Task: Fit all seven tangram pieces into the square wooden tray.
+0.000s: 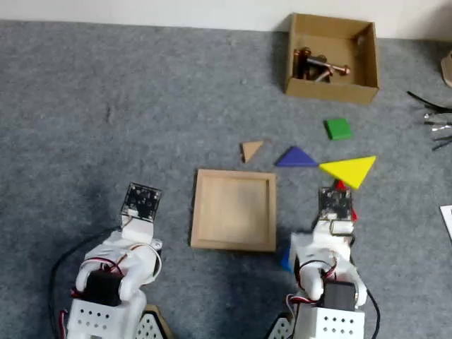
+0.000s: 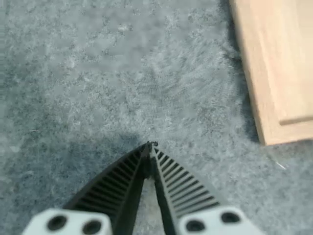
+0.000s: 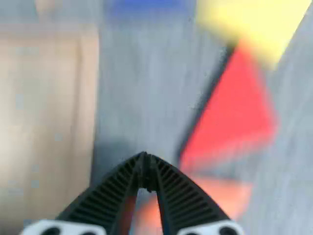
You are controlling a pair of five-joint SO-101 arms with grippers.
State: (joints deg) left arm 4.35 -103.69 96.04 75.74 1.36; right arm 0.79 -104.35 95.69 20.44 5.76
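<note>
High view: left arm (image 1: 116, 272) is sitting at lower left and right arm (image 1: 326, 265) at lower right. Tray (image 1: 234, 210) is lying at centre. Tan triangle (image 1: 251, 150), blue triangle (image 1: 295, 158) and yellow triangle (image 1: 349, 169) are lying just above it, green square (image 1: 337, 128) higher, box (image 1: 330, 58) at upper right. Red piece (image 1: 342, 186) is peeking out at right arm's wrist.

Left wrist view: left gripper (image 2: 149, 147) is hovering over carpet (image 2: 98, 88), fingers pressed together on nothing, tray (image 2: 274, 63) lying near.

Right wrist view: right gripper (image 3: 145, 156) is pinching together on nothing, red piece (image 3: 230, 117) lying just beside its tips, yellow triangle (image 3: 254, 24) beyond, tray (image 3: 44, 107) on the other side.
</note>
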